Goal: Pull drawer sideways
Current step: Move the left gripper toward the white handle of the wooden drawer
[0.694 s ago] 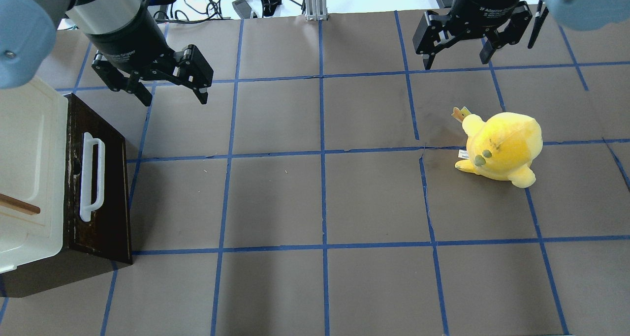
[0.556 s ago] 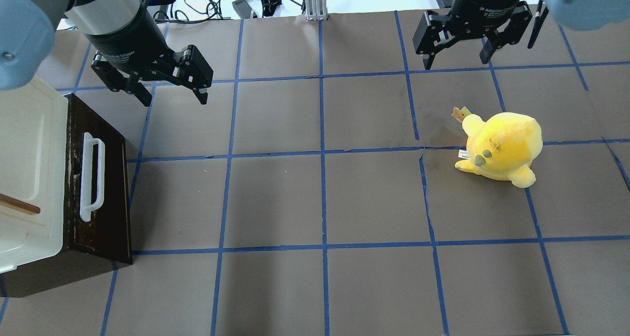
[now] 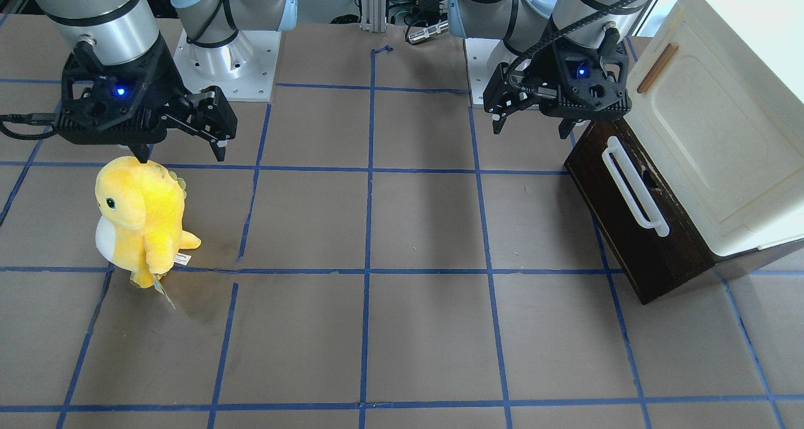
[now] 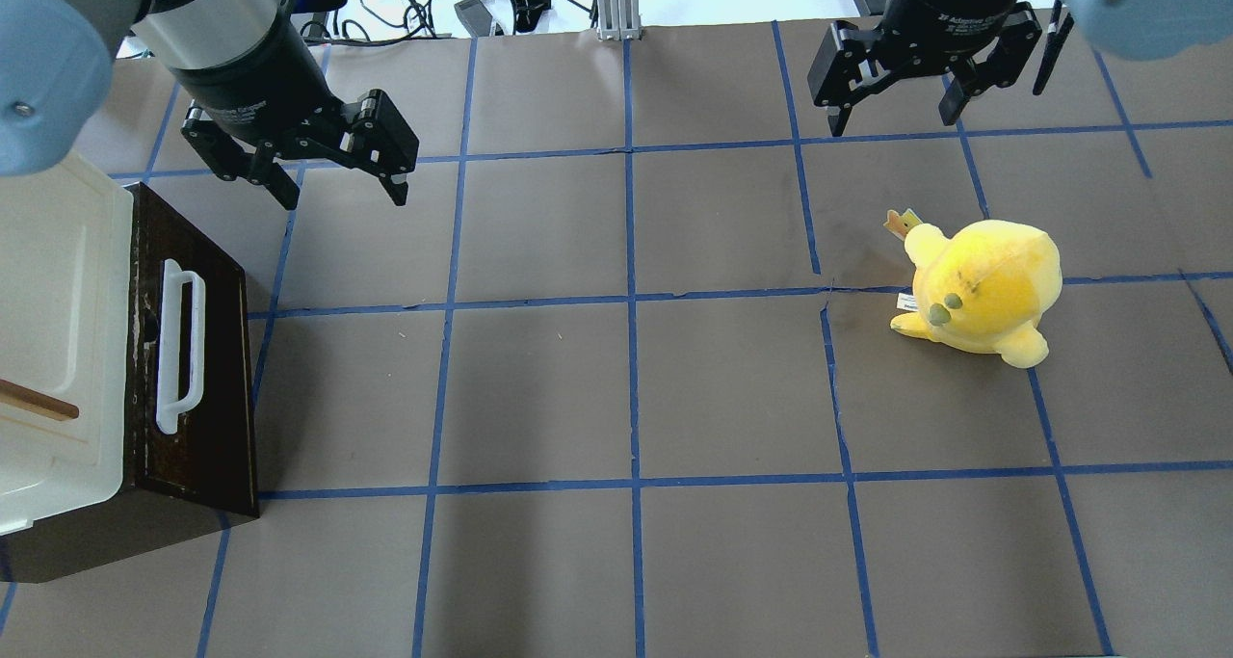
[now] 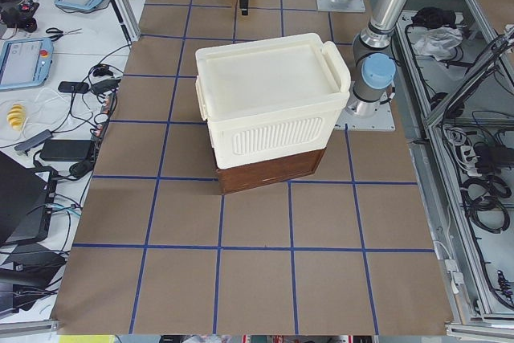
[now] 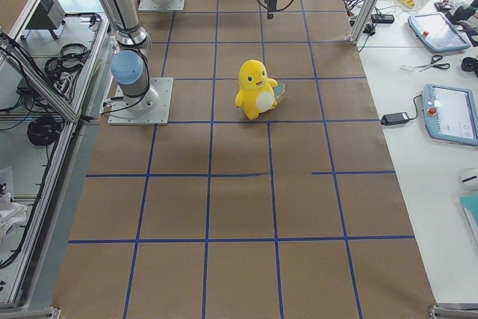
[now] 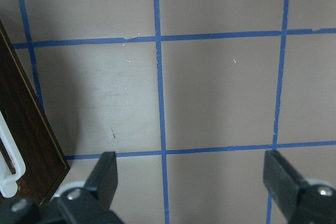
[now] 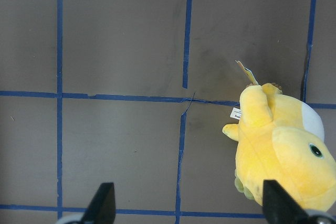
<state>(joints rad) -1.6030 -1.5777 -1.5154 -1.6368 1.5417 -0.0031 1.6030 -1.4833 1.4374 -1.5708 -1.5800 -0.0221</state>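
The dark brown drawer [image 4: 217, 388] sits under a cream-white cabinet [image 4: 48, 282] at the table's left edge. Its long white bar handle [image 4: 179, 348] faces the table's middle, and its interior does not show. It also shows in the front view [image 3: 619, 218], the exterior left view [image 5: 269, 170] and the left wrist view [image 7: 23, 124]. My left gripper [image 4: 344, 198] is open and empty. It hovers above the table beyond the drawer's far corner, apart from the handle. My right gripper [image 4: 891, 123] is open and empty at the far right.
A yellow plush toy [image 4: 983, 287] stands on the right side, just in front of the right gripper, and shows in the right wrist view [image 8: 283, 150]. The cabinet door has a small wooden handle [image 3: 656, 68]. Blue tape lines grid the brown table [image 4: 626, 388].
My left gripper has not moved. The drawer, the plush toy and the right gripper have not moved.
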